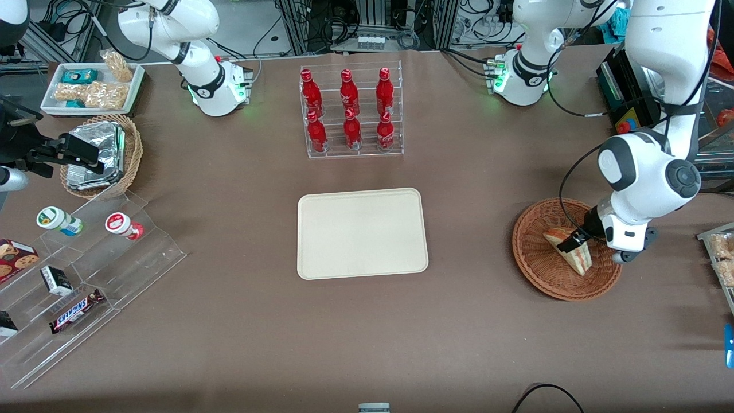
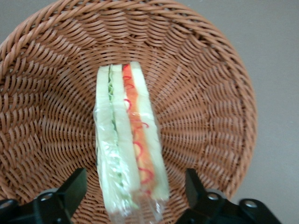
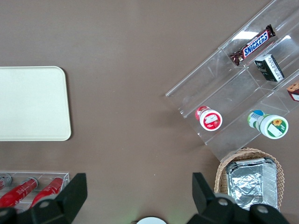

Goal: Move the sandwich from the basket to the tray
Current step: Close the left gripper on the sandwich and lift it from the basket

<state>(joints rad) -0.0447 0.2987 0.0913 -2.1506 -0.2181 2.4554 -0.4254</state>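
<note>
Plastic-wrapped sandwich [image 2: 128,144] lies in basket [image 2: 205,93], gripper [image 2: 135,196] fingers astride.

Glossy clear film is wrapping the sandwich [image 2: 128,149] lying in the rough woven wicker basket [image 2: 205,107], the hand's [image 2: 133,198] matt black plastic fingers [image 2: 70,191] spread wide beside it, over the matt brown bench [image 1: 229,321].

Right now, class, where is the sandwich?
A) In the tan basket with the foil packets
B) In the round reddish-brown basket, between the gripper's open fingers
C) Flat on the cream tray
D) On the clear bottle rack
B: the sandwich lies in the basket, with the gripper open, one finger either side of it; the tray is bare.
</note>
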